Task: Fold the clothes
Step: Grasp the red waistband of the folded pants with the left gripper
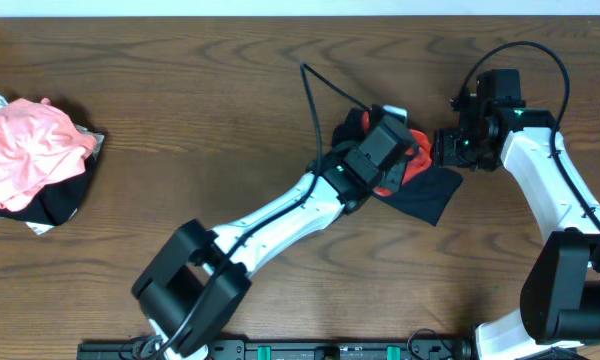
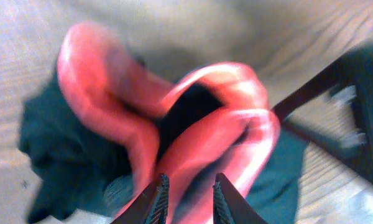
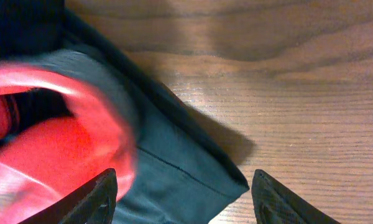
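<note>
The leggings (image 1: 435,195) lie bunched in a small heap on the right half of the tabletop (image 1: 230,100), about midway between its near and far edges. The coral-edged waistband (image 2: 230,81) loops up out of the black cloth instead of lying flat. The left end effector (image 2: 189,180) hangs right over that loop with its fingers only narrowly apart. The view is blurred, so I cannot tell whether they pinch the coral edge or merely stand above it. The right end effector (image 3: 184,174) is spread wide and grips nothing, with a black corner of the garment on the wood below it.

The main risk, as I judge it, is folding a crumple. With the legs tucked under the heap, any fold would lock the tangle in, and stretchy cloth tends to spring back when let go. A narrow gap can also snag the waistband and drag the whole bundle, while wide jaws coming down may bite several layers at once. The two end effectors are near each other over one small heap, so a careless reach could knock them together.

By count there is one pair of leggings being worked, two arms and two end effectors. There is also one separate pile (image 1: 30,160) of pink and dark cloth at the left edge, and I cannot tell how many pieces it holds.
</note>
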You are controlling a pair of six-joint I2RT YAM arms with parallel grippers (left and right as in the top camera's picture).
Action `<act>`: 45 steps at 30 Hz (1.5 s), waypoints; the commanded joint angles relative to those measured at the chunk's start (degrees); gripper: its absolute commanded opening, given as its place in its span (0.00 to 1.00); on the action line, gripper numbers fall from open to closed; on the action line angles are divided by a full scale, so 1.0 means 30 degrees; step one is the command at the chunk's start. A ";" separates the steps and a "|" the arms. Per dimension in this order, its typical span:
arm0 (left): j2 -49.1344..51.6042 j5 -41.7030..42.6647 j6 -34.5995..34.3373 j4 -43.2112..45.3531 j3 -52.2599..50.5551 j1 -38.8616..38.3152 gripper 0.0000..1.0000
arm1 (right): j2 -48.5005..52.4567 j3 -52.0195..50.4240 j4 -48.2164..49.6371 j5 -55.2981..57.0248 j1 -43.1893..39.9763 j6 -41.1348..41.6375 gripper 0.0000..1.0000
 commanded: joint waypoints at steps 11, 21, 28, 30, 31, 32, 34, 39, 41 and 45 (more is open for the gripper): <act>-0.0903 -0.1027 0.1566 -0.1166 0.0284 0.0874 0.27 | -0.0168 0.0335 -0.0189 0.0080 0.0175 0.0197 0.72; -0.2353 -0.3869 0.1566 -0.4087 0.0284 0.2324 0.50 | -0.0168 -0.0007 -0.0444 0.1413 0.0000 0.0204 0.85; -0.2055 -0.1239 0.3264 -0.3475 0.0277 0.2302 0.51 | -0.0168 -0.0015 -0.0860 0.1362 0.0015 0.0204 0.88; -0.1778 -0.0707 0.3614 -0.3147 0.0284 0.2302 0.51 | -0.0168 -0.0015 -0.1064 0.1362 0.0007 0.0204 0.90; -0.1647 -0.0204 0.3861 -0.2922 0.0291 0.2302 0.51 | -0.0168 -0.0007 -0.1188 0.1362 -0.0029 0.0219 0.93; -0.1552 0.0175 0.4109 -0.2812 0.0313 0.2302 0.51 | -0.0168 -0.0007 -0.1290 0.1392 -0.0117 0.0532 0.96; -0.1326 0.0379 0.4444 -0.2820 0.0546 0.2302 0.51 | -0.0175 -0.0007 -0.1370 0.1501 -0.0568 0.1384 0.99; -0.0350 0.1625 0.4940 -0.2812 0.1749 0.2302 0.51 | -0.0175 -0.0007 -0.1523 0.0925 -0.2295 0.2353 0.99; 0.0350 0.1923 0.4925 -0.2805 0.2375 0.2302 0.51 | -0.0175 -0.0007 -0.1712 0.0750 -0.2747 0.2353 0.99; 0.1712 0.2229 0.4925 -0.2761 0.3337 0.2288 0.51 | -0.0175 -0.0007 -0.2171 0.0772 -0.3213 0.2339 0.99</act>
